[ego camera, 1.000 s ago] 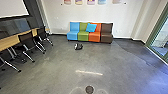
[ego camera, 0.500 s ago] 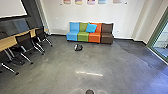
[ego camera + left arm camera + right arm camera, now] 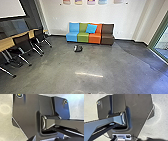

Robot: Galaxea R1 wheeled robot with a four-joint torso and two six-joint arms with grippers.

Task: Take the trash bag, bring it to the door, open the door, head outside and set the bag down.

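Note:
A small dark bundle with a pale patch [image 3: 78, 48], which looks like the trash bag, lies on the floor in the head view, in front of the sofa and apart from it. At the right edge stands a green-framed glass panel [image 3: 162, 37]; whether it is the door I cannot tell. Both wrist views show the robot's own dark plate and jointed bar over pale floor, and how my grippers stand cannot be made out.
A four-part coloured sofa [image 3: 90, 35] with a blue cushion [image 3: 91, 28] stands against the back wall. Dark chairs [image 3: 23, 43] line a wooden table [image 3: 7, 43] on the left. A light streak [image 3: 89, 74] crosses the grey floor.
The head camera has moved a little forward. The chairs have slid outward to the left in the picture, and a round floor cover has dropped almost out at the bottom.

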